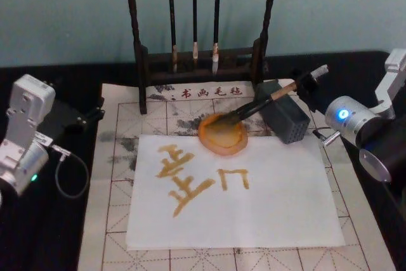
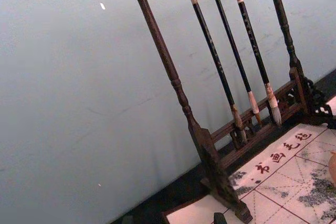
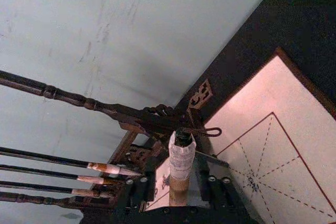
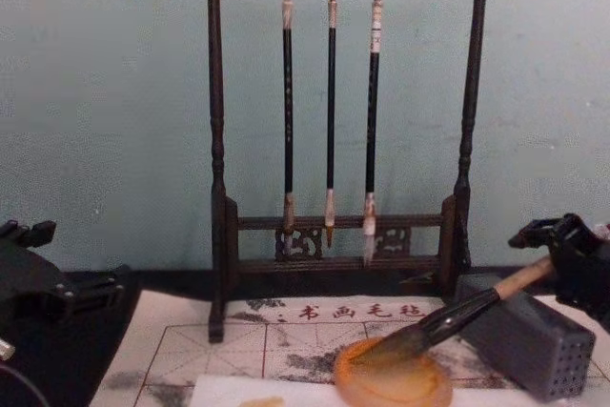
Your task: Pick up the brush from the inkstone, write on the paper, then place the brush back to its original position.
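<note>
A black tabletop (image 1: 38,233) fills the lower head view, and a gridded felt mat (image 1: 114,176) with a dark border lies at its centre. On the mat, a white paper (image 1: 266,201) carries amber brush strokes (image 1: 184,179). Behind, a pale blue-green wall (image 4: 95,92) closes the scene. Against it stands a dark wooden rack (image 4: 216,140) with three thin brushes (image 4: 331,111) hanging from its top bar.

Just above the paper sits the inkstone (image 1: 222,135). The brush (image 1: 254,107) slants up to the right, its tuft in the dish and its handle crossing a grey block (image 1: 285,118). The right gripper (image 1: 306,84), upper right, is opening around the handle's upper end. The left gripper (image 1: 82,115) rests at the left edge, off the mat; its fingers are wide open.
</note>
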{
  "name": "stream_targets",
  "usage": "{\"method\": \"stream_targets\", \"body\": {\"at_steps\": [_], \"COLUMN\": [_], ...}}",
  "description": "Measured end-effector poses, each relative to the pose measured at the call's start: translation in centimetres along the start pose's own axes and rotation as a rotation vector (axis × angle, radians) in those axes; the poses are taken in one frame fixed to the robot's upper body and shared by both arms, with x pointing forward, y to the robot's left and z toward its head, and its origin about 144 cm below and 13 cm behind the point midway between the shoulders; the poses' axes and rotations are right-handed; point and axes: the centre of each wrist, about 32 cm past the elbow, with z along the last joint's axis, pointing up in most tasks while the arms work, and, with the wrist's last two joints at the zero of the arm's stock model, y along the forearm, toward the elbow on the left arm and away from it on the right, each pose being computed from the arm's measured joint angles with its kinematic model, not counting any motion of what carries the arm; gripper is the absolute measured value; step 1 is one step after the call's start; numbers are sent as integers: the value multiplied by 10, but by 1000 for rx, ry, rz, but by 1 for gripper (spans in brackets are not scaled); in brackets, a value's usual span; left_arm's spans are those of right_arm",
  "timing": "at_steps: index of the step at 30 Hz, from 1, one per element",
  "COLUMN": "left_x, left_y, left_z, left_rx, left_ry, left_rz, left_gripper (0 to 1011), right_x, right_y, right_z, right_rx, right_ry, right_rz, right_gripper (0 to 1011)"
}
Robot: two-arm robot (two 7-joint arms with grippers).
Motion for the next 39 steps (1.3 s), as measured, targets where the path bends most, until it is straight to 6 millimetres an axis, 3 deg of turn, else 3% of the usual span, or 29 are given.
{"method": "stream_targets", "body": {"at_steps": [7,10,18,31,39], "left_x": [0,0,0,0,0], "left_y": [0,0,0,0,0], "left_z": [0,0,0,0,0], "left_rx": [0,0,0,0,0], "left_ry": [0,0,0,0,0], "left_rz": [0,0,0,0,0], "left_gripper": [1001,1001,1001,1001,1001], "right_x": [0,0,0,1,8], "right_y": [0,0,0,-2,-16], "right_z": [0,0,0,0,1], "right_rx": [0,0,-1,6,21], "right_ry": [0,-1,-1,-11,-41], "right_rz": [0,1,1,5,17], "right_gripper": [676,808,1000,1000,1000]}}
